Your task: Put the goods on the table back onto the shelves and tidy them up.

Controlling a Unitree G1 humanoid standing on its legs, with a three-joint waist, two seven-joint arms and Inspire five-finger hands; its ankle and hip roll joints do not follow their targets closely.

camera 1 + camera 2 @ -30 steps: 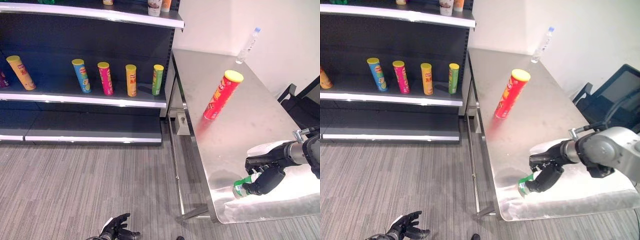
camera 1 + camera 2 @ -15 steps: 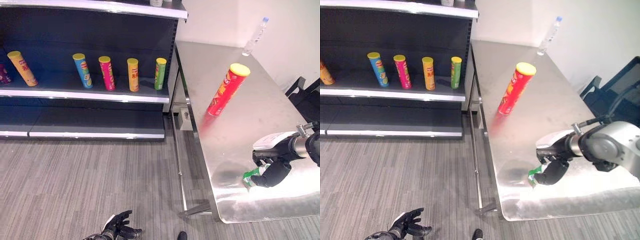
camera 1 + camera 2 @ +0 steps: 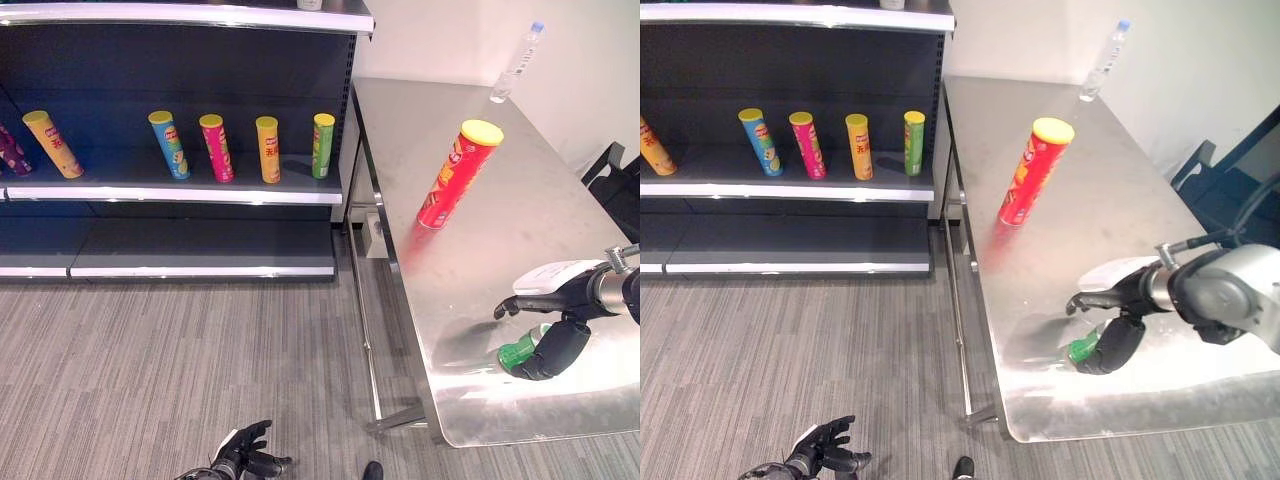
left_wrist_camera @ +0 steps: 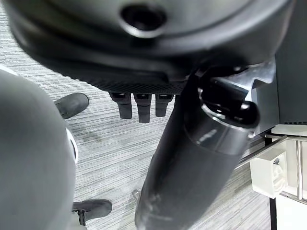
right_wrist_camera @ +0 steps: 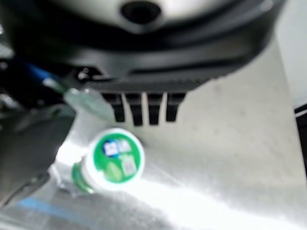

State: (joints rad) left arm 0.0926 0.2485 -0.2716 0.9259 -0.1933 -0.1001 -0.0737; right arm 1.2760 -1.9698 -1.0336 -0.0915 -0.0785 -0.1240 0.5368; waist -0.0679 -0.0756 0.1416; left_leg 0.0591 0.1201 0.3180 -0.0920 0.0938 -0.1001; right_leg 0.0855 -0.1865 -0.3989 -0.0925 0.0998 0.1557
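A small green can [image 3: 517, 353] stands upright near the front edge of the steel table [image 3: 520, 230]. My right hand [image 3: 556, 331] is over it, fingers [image 3: 1087, 299] stretched out above the can and the thumb [image 3: 1117, 345] against its side. The right wrist view shows the can's green end [image 5: 114, 157] just past the straight fingers [image 5: 144, 108], not enclosed. A tall red tube [image 3: 455, 175] with a yellow lid stands mid-table. My left hand [image 3: 245, 462] hangs low over the floor with relaxed fingers [image 4: 139, 108].
Dark shelves [image 3: 180, 192] stand to the left with an orange tube [image 3: 52, 143], a blue one [image 3: 167, 145], a pink one [image 3: 216, 148], a yellow one [image 3: 267, 148] and a green one [image 3: 321, 145]. A water bottle [image 3: 517, 62] stands at the table's far corner. A black chair [image 3: 618, 180] is at the right.
My right hand's fingers, curled round the green can before, have spread off it. The whole picture has shifted, so the camera moved. The left hand stays low.
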